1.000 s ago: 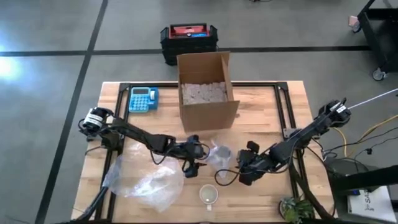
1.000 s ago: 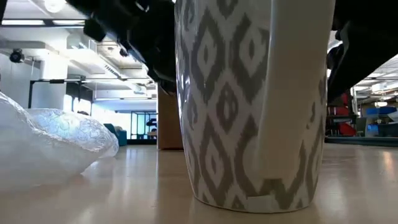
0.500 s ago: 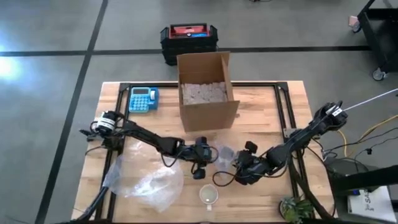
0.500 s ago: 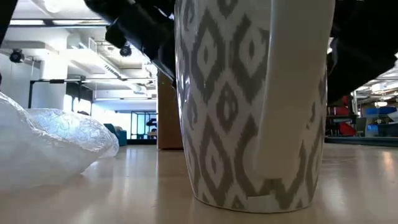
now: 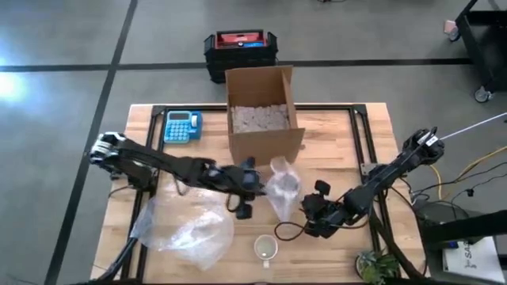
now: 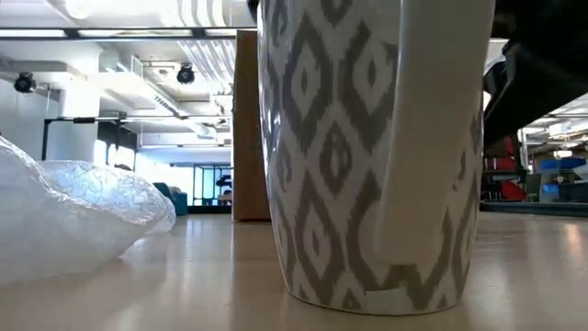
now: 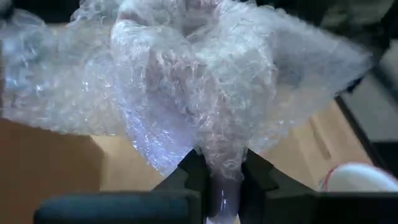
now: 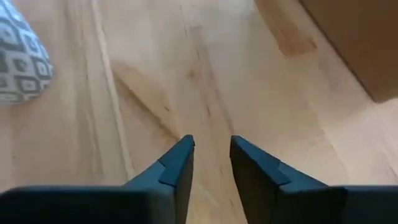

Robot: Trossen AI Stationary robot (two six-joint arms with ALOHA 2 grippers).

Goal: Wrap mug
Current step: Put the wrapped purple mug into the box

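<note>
You have one mug [image 5: 267, 248] standing upright near the table's front edge, and two bubble wrap pieces. Your left gripper [image 7: 219, 179] pinches the smaller bubble wrap sheet [image 5: 282, 188], while the larger bubble wrap heap [image 5: 184, 227] lies apart. Your right gripper [image 8: 211, 152] hovers empty, fingers narrowly parted.
</note>
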